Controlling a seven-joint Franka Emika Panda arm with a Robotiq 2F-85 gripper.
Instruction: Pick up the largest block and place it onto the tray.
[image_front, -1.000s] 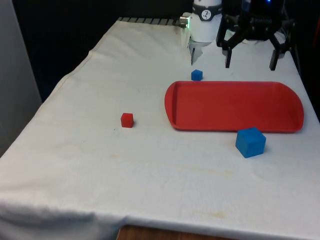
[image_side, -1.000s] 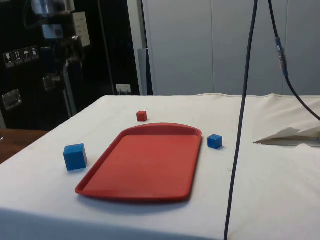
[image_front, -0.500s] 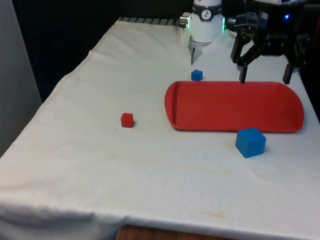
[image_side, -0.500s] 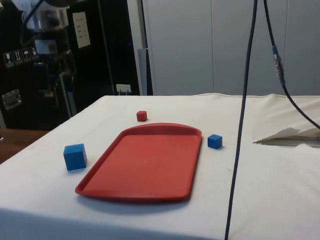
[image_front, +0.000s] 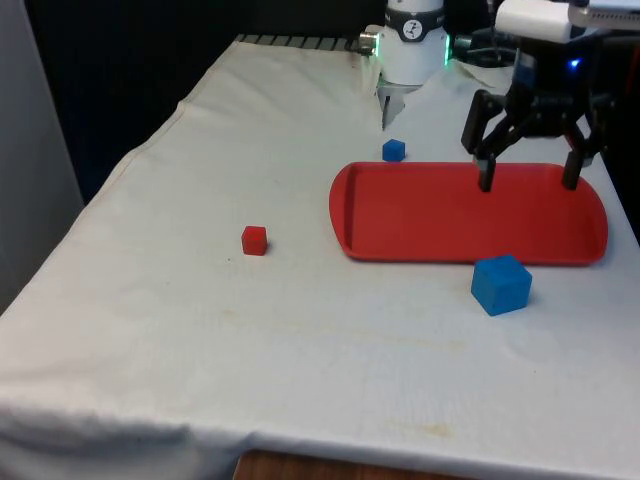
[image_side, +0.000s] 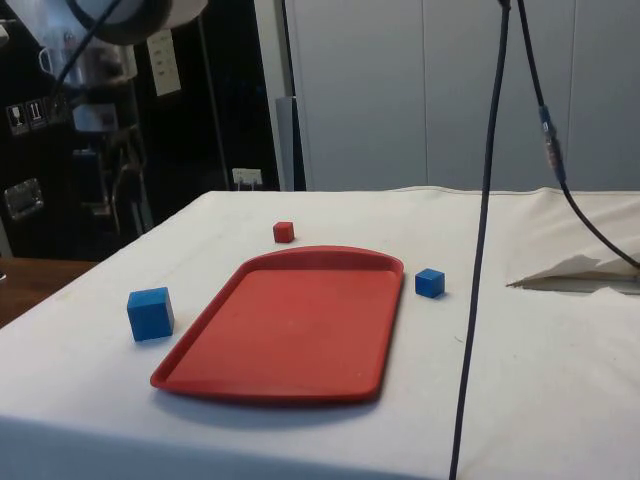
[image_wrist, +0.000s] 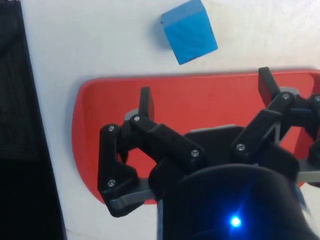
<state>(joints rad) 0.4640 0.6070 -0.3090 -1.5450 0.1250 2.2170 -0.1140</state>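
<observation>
The bench (image_front: 200, 300), covered by a white cloth, carries everything here. The red tray (image_front: 440, 215) lies flat on it towards the front view's right, with nothing on it. The gripper (image_front: 528, 183) hangs above the tray's near edge, right of its middle, its two fingers spread wide apart and holding nothing; in the wrist view the gripper (image_wrist: 205, 95) sits over the red tray (image_wrist: 200, 110) with the big block beyond the tray's edge.

The largest blue block (image_front: 500, 284) rests on the cloth just beside the tray's near edge, not touching it, slightly turned; the side view shows the largest blue block (image_side: 150, 313) off the tray's near-left corner. In the wrist view it is at (image_wrist: 189, 31).

A small blue block (image_front: 394, 150) sits just beyond the tray's far left corner. A small red block (image_front: 254, 240) stands well apart, to the front view's left of the tray.
</observation>
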